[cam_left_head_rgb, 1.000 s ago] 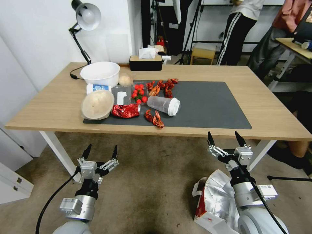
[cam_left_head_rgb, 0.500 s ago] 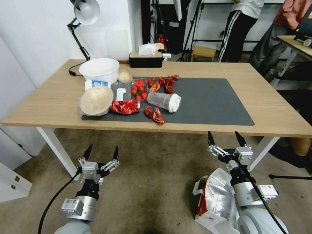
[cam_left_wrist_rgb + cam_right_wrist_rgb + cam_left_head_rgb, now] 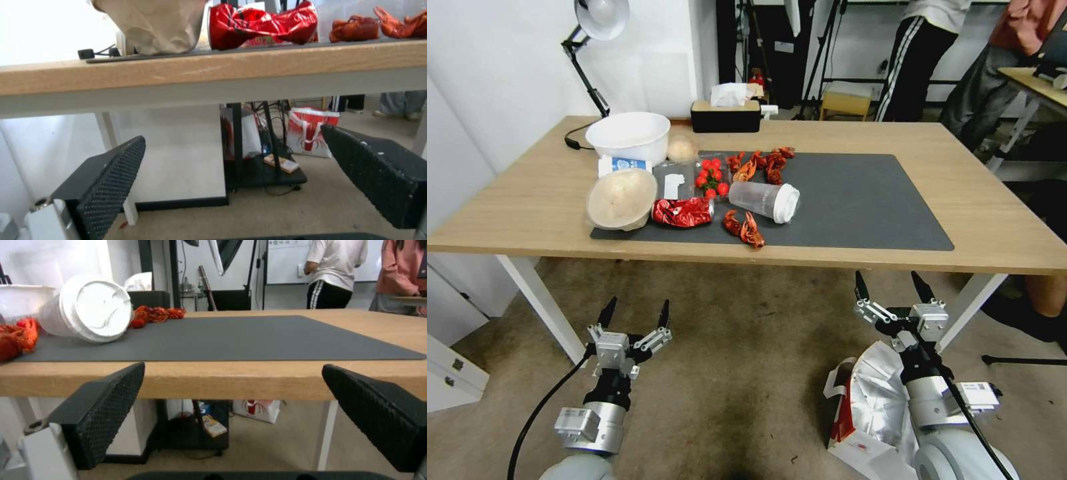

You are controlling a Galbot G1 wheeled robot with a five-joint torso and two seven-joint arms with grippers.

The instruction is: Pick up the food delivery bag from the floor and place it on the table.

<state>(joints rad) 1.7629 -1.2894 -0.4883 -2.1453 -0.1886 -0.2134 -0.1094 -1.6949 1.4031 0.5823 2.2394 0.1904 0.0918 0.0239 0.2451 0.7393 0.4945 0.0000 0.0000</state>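
Table [image 3: 974, 213]: grey mat [image 3: 854, 200], tissue box [image 3: 725, 117]. Floor [image 3: 740, 373]: delivery bag [image 3: 874, 400].

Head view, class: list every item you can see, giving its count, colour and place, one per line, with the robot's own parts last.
Table: one, light wood, white legs, ahead.
Mat: one, dark grey, on the table.
Food delivery bag: one, white with red side and foil lining, on the floor by the right arm.
Floor: beige-brown carpet.
Bowl: one, white, table's left rear.
Lidded bowl: one, beige, mat's left edge.
Drink can: one, red, crumpled, on the mat.
Cup: one, clear with white lid, lying on its side.
Crayfish: several, red, on the mat.
Tomatoes: several, red.
Tissue box: one, black.
Lamp: one, black.
Left gripper: open, above the carpet.
Right gripper: open, above the bag.
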